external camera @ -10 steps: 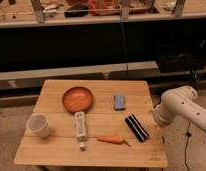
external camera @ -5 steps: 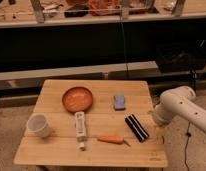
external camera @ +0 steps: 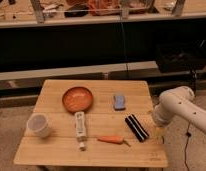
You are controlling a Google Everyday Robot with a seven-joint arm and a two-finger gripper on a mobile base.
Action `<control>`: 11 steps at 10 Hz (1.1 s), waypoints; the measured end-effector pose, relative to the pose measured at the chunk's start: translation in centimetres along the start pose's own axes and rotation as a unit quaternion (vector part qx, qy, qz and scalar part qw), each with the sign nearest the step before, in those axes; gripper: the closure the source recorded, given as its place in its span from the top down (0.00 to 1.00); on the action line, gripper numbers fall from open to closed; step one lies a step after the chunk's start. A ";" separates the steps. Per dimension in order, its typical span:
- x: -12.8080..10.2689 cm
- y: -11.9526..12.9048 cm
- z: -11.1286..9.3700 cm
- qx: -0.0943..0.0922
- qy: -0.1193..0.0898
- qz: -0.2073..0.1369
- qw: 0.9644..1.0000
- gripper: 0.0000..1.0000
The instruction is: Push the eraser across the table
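Eraser (external camera: 136, 128): lies flat on the table (external camera: 96, 156), close to the edge where the arm stands, long axis running diagonally. No shift over the last second; same spot, same angle. Push not yet begun.

Gripper (external camera: 160, 131): hangs below the white arm link, just off the table's edge beside the eraser, on the side away from the other items. Near the eraser but apart from it; no contact seen. Jaws stand open, nothing in them. Arm posture only slightly changed over the last second, so the approach looks very slow.

Judgement: the task is at its start. The gripper needs to come in over the edge and meet the eraser's long side before any push counts.

Around the eraser:
- carrot (external camera: 112, 140), just beside the eraser's near end, on the side away from the gripper, not touching as far as can be told.
- blue-grey pad (external camera: 119, 101), just beyond the eraser's far end.
- white remote-like bar (external camera: 80, 126), past the carrot from the eraser.
- orange plate (external camera: 77, 99), beyond the bar, well apart from the eraser.
- white cup (external camera: 39, 125), farthest from the eraser.

Obstruction, judged: a push straight away from the gripper likely drives the eraser into the carrot, then the bar.
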 end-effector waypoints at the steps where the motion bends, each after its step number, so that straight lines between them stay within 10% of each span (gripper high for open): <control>1: 0.1 -0.1 0.2 0.000 0.001 -0.002 1.000 0.80; 11: 0.1 -0.6 0.8 -0.001 0.009 -0.022 1.000 0.80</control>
